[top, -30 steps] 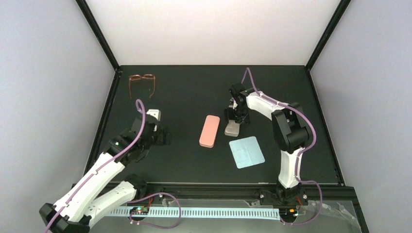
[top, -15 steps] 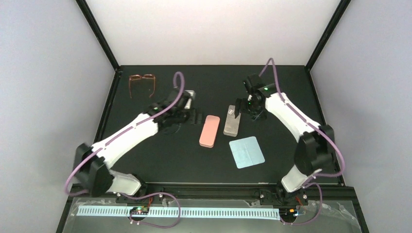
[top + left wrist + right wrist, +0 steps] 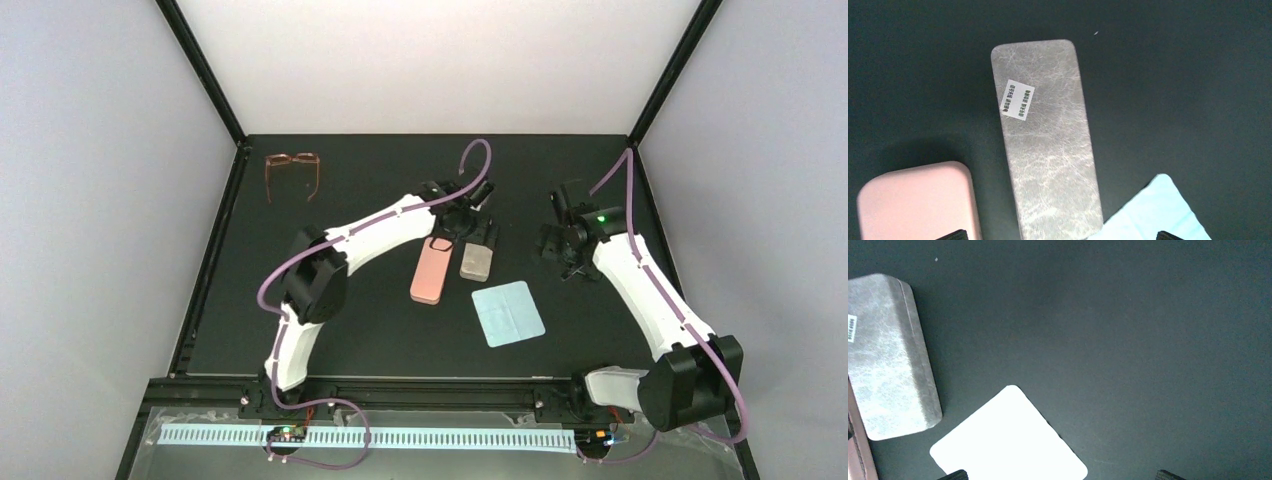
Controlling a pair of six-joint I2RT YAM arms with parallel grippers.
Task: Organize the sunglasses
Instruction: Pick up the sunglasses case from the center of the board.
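Observation:
No sunglasses show in either wrist view. A closed grey oblong case (image 3: 477, 262) lies mid-table beside a pink oblong case (image 3: 431, 270). My left gripper (image 3: 470, 236) hovers open above the far ends of both cases. In the left wrist view the grey case (image 3: 1045, 135) runs down between the spread fingertips of the left gripper (image 3: 1060, 235), with the pink case (image 3: 918, 200) at lower left. My right gripper (image 3: 558, 246) is open to the right of the grey case, holding nothing. In its wrist view the right gripper (image 3: 1062, 475) stands over bare mat, the grey case (image 3: 888, 355) off to the left.
A light blue cloth (image 3: 508, 313) lies flat just in front of the grey case; it also shows as the cloth (image 3: 1158, 210) and, washed out white, the cloth (image 3: 1008, 440). A reddish-brown framed pair of glasses (image 3: 292, 172) sits at the back left corner of the black mat (image 3: 380, 180).
My left arm has swung from the table's left side across to above the two cases. My right gripper has drawn away from the grey case to the right and opened wider.

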